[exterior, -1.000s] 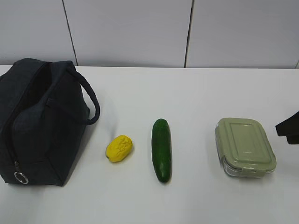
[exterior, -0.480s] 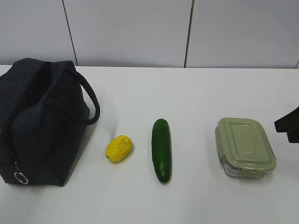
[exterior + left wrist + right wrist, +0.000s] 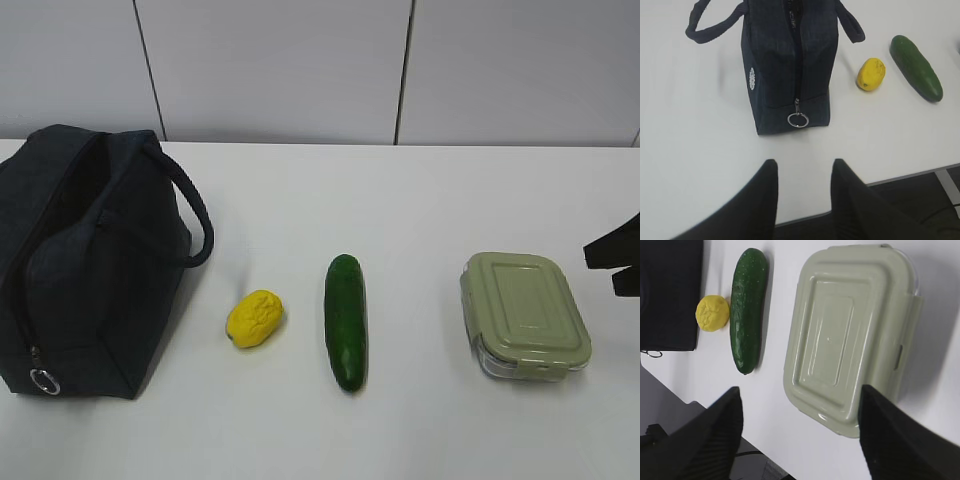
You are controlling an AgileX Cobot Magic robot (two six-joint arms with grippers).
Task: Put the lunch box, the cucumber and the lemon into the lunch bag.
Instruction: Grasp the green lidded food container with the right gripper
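Note:
The navy lunch bag (image 3: 90, 260) stands at the table's left, its ring pull (image 3: 44, 381) hanging at the near end. The yellow lemon (image 3: 255, 318), the green cucumber (image 3: 346, 320) and the sage-lidded lunch box (image 3: 524, 313) lie in a row to its right. My right gripper (image 3: 615, 262) hangs at the right edge, beside the box; in the right wrist view it (image 3: 799, 387) is wide open and empty above the lunch box (image 3: 850, 330). My left gripper (image 3: 805, 162) is open and empty, near the table's front edge in front of the bag (image 3: 790, 65).
The white table's front edge (image 3: 910, 172) lies just under my left gripper. A panelled wall (image 3: 400, 70) closes the back. The bag's loop handles (image 3: 195, 215) stick out to both sides. The left arm does not show in the exterior view.
My right gripper has shifted slightly up at the right edge of the exterior view. The bag, lemon, cucumber and lunch box have not moved.

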